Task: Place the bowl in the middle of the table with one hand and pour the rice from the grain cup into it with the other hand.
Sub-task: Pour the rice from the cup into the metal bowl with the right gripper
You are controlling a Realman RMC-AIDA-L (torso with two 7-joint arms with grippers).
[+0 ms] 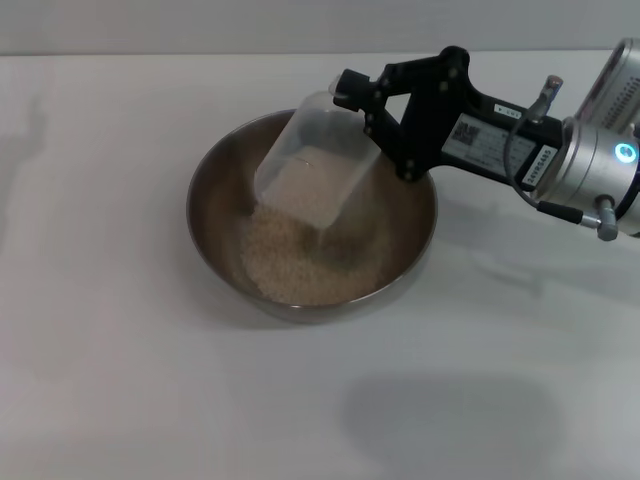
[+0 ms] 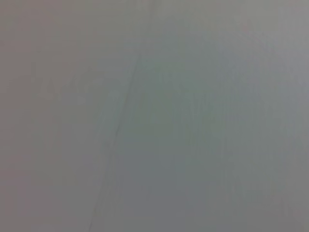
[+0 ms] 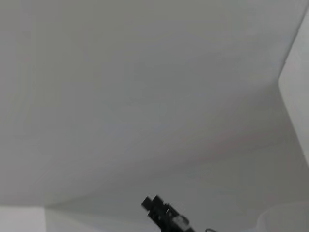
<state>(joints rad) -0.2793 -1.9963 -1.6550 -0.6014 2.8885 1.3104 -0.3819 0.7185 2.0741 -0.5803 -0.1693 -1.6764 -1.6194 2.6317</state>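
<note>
**Pour under way, most of the rice already in the bowl**

The bowl (image 1: pixel 311 216) sits on the table (image 1: pixel 120 380), roughly mid-table in the head view, so the placing step looks done. The left gripper is seen at the bottom of the right wrist view; its wrist camera shows only a featureless grey surface, and its finger state cannot be told.

The right gripper (image 1: pixel 372 103) reaches in from the robot's right, fingers closed on the base end of the grain cup (image 1: pixel 317 160). The cup is tipped steeply, mouth down and toward the robot's left, held over the bowl's interior with its rim just above or perhaps touching the heap; the angle makes that hard to settle.

The rice (image 1: pixel 290 258) lies in a loose pale mound across the bowl floor, directly under the cup mouth. A band of grains is visible inside the lower part of the cup, so the pour is judged incomplete, though near its end.

No grains are seen on the table around the bowl.

Left to do, by this reading: empty the remaining grains, then right the cup and withdraw.
</note>
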